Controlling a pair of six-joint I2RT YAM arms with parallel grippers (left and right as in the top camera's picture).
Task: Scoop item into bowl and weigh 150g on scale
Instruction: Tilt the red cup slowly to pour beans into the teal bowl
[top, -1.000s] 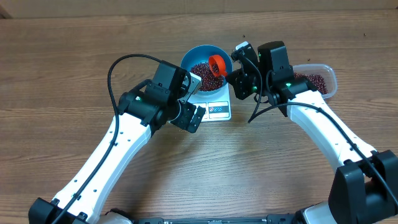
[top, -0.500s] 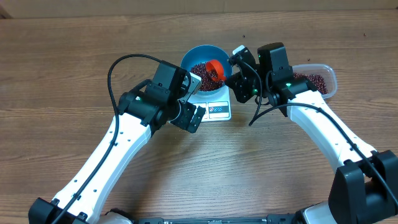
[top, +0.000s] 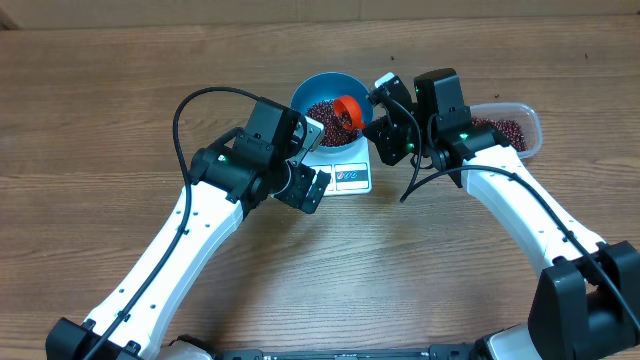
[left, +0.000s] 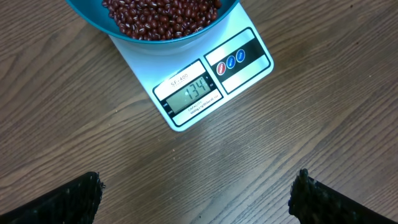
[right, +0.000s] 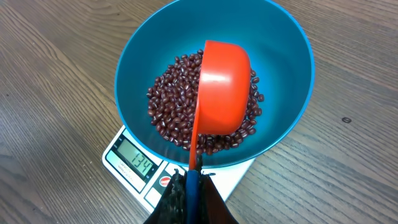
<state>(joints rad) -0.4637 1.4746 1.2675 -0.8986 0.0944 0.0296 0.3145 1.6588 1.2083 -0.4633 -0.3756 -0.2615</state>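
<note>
The blue bowl (top: 310, 92) stands on the white scale (top: 350, 178), whose display reads 134 (left: 199, 90). Dark red-brown beans (top: 322, 118) fill the bowl's bottom (right: 171, 106). My right gripper (top: 384, 122) is shut on the blue-and-red handle of a red scoop (top: 347, 110). The scoop (right: 221, 87) hangs over the beans inside the bowl (right: 273, 50), rolled on its side with its back toward the wrist camera. My left gripper (top: 306, 186) stands open over bare wood just in front of the scale (left: 245, 74), nothing between its fingers (left: 81, 196).
A clear plastic tub (top: 528, 118) with more beans sits right of the bowl, behind my right arm. A small dark spot shows on the wood behind the bowl. Wooden tabletop surrounds the scale.
The right gripper has turned a little, and the scoop has rolled and dropped slightly lower into the bowl. The left arm has not moved.
</note>
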